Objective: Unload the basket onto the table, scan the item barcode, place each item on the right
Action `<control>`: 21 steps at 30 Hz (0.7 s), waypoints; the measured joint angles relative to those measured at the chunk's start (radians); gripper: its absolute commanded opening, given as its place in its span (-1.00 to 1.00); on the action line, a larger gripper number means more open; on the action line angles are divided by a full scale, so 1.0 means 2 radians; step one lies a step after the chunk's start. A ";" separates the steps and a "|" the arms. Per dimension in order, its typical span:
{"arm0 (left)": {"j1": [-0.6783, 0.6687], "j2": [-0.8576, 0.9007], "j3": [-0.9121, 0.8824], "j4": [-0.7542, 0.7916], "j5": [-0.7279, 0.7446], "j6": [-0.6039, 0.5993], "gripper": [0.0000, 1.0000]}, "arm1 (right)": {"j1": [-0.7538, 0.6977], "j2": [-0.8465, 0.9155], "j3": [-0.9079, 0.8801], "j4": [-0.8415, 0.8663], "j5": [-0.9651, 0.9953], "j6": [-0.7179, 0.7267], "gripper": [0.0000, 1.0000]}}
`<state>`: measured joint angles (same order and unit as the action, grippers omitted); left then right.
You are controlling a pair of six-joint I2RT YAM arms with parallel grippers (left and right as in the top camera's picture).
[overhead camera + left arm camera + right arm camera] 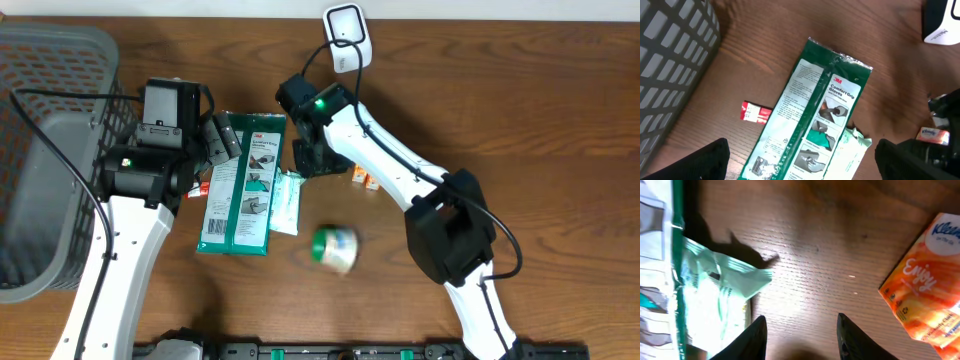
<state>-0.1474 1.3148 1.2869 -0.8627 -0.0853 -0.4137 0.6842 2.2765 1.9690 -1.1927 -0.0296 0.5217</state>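
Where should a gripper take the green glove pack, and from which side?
Probably its crimped far end, nearest the scanner: the glove pack lies flat, so only a thin sealed edge gives the jaws something to pinch. Come from above over that short end; the pale packet crowds the right side.

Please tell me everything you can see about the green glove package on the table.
The green glove package is a long, flat, glossy plastic pack with crinkled ends. Its white label reads 3M Comfort Grip Gloves, with small pictures. It lies flat on the wooden table, slightly slanted. Seen from overhead, a pale green packet meets its right edge; a small red packet lies close by its left edge.
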 measured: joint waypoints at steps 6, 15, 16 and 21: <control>0.000 0.000 0.000 0.000 0.000 0.000 0.87 | 0.000 0.004 0.006 -0.021 -0.002 -0.011 0.54; 0.000 0.000 0.000 0.000 0.000 0.000 0.87 | -0.001 0.004 0.037 -0.071 -0.033 -0.043 0.50; 0.000 0.000 0.000 0.000 0.000 0.000 0.86 | -0.001 0.003 0.045 -0.076 -0.035 -0.047 0.54; 0.000 0.000 0.000 0.000 0.000 0.000 0.87 | -0.002 -0.024 0.058 -0.099 -0.040 -0.062 0.99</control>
<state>-0.1474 1.3148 1.2869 -0.8627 -0.0853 -0.4137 0.6807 2.2276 2.0850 -1.3914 -0.1104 0.3981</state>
